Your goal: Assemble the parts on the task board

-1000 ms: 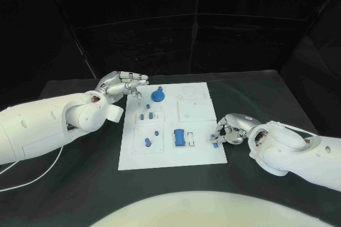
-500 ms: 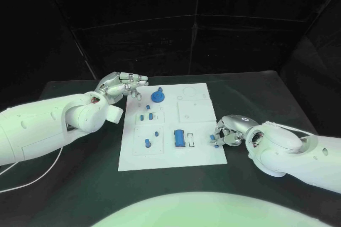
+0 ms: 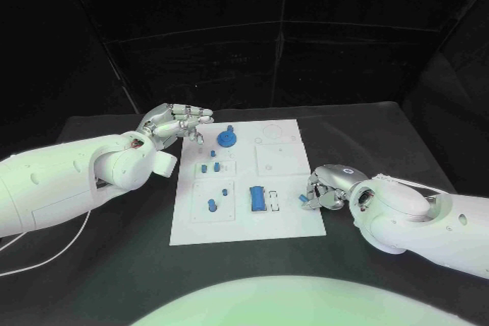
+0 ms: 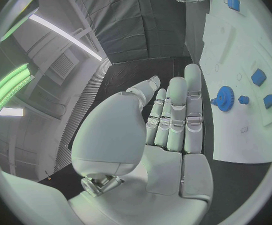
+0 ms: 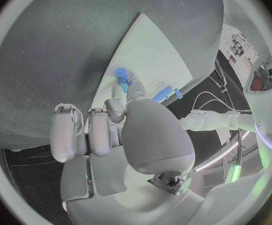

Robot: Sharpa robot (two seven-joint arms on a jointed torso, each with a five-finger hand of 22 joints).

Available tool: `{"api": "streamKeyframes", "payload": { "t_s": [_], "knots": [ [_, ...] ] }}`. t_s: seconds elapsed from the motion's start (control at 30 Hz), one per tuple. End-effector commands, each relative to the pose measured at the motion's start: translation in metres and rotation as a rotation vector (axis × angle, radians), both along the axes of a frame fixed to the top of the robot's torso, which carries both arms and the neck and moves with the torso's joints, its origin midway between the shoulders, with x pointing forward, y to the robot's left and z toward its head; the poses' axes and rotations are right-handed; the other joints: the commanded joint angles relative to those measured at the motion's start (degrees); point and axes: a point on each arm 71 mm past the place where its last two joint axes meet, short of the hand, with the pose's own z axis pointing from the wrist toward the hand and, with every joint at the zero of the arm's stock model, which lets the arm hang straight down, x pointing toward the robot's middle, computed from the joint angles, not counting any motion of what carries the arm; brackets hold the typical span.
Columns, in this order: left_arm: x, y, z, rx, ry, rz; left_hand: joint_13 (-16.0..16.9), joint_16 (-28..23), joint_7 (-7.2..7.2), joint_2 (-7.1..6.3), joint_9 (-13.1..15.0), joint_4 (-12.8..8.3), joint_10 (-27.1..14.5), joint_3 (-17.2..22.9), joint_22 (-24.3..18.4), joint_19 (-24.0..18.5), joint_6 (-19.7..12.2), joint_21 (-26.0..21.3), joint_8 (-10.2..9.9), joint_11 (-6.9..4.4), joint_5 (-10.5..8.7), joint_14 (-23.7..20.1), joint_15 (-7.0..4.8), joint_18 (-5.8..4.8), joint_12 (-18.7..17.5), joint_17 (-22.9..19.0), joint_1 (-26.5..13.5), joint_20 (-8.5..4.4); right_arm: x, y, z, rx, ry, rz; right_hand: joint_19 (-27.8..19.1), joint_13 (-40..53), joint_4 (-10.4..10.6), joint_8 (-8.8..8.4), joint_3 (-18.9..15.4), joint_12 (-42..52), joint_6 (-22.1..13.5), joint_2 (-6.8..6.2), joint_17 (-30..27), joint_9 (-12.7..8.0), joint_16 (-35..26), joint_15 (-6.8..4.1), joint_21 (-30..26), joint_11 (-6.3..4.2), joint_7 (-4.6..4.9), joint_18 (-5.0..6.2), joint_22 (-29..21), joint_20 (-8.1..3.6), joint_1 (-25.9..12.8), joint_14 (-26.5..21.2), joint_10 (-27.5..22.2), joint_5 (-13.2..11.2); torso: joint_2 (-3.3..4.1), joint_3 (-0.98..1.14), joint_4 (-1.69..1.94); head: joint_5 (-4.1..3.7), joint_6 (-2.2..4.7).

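The right hand (image 3: 328, 187) pinches a small blue part (image 3: 304, 197) at the right edge of the board (image 3: 280, 227), near the long blue block (image 3: 258, 197), while the left hand (image 3: 175, 120) hovers off the board's far left corner, fingers loosely curled, holding nothing.

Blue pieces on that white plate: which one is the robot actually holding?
The small blue part at the task board's right edge, pinched in the right hand's fingers; the others lie untouched on the board.

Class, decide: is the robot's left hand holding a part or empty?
Empty. The left hand hovers beside the white board, fingers together, nothing between them.
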Motion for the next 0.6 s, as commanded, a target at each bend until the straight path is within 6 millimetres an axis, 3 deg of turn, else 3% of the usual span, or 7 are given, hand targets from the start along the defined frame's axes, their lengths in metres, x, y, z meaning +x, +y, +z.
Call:
{"api": "streamKeyframes", "payload": {
  "t_s": [0.03, 0.37, 0.43, 0.6],
  "knots": [
    [0.0, -0.001, 0.001, -0.01, -0.001, -0.01, -0.05, -0.12, -0.05, 0.34, 0.02, 0.06, -0.37, -0.31, -0.05, -0.41, -0.39, -0.37, 0.21, -0.04, 0.03, -0.37, 0.0, 0.75, 0.29, -0.08, -0.43, 0.13, -0.007, -0.004, -0.015, -0.081, 0.077, 0.001, 0.08, -0.18, -0.76, -1.07, 0.61, -0.43, 0.23, 0.84, 0.15, -0.32, -0.02, -0.44, 0.01, -0.16, -0.19, 0.15, 3.78, -0.54, 1.36, 3.13, -0.03, 0.72, -0.01, 0.01, -0.06, 0.01, -0.05],
    [0.0, -0.002, 0.001, -0.009, -0.001, -0.011, -0.05, -0.12, -0.05, 0.34, 0.02, 0.06, -0.37, -0.31, -0.05, -0.41, -0.39, -0.37, 0.21, -0.04, 0.03, -0.37, 0.0, 0.75, 0.29, -0.08, -0.43, 0.13, -0.009, -0.001, -0.009, -0.022, 0.043, -0.014, 0.58, -0.05, -1.07, -3.44, 5.17, -0.9, 1.16, 1.0, 0.96, -1.17, 0.37, -0.56, 0.45, -0.36, -0.19, -0.02, 4.56, -0.7, 2.1, 3.31, 0.0, 14.43, -0.03, 0.01, 0.04, -0.11, 0.0],
    [0.0, -0.002, 0.001, -0.009, -0.001, -0.011, -0.05, -0.12, -0.05, 0.34, 0.02, 0.06, -0.37, -0.31, -0.05, -0.41, -0.39, -0.37, 0.21, -0.04, 0.03, -0.37, 0.0, 0.75, 0.29, -0.08, -0.43, 0.13, -0.01, -0.001, -0.007, 0.008, 0.038, -0.025, 0.89, 0.3, -0.75, -3.75, 6.49, -0.56, 1.43, 0.69, 1.43, -1.24, 0.69, -0.61, 0.76, -0.37, -0.31, -0.14, 5.04, -0.73, 1.74, 3.42, 0.33, 16.11, 0.0, 0.01, 0.04, -0.16, 0.13],
    [0.001, -0.002, 0.001, -0.009, -0.001, -0.012, -0.05, -0.12, -0.05, 0.34, 0.02, 0.06, -0.37, -0.31, -0.05, -0.41, -0.39, -0.37, 0.21, -0.04, 0.03, -0.37, 0.0, 0.75, 0.29, -0.08, -0.43, 0.13, -0.013, -0.001, -0.002, 0.095, 0.035, -0.061, 1.1, 0.58, -0.02, -4.2, 9.1, -0.34, 1.86, -0.31, 1.75, -1.24, 0.9, -0.71, 0.97, -0.4, -0.39, -0.2, 5.37, -0.8, 0.71, 3.49, 0.69, 17.1, -0.03, -0.03, 0.04, -0.14, 0.17]
  ]
}}
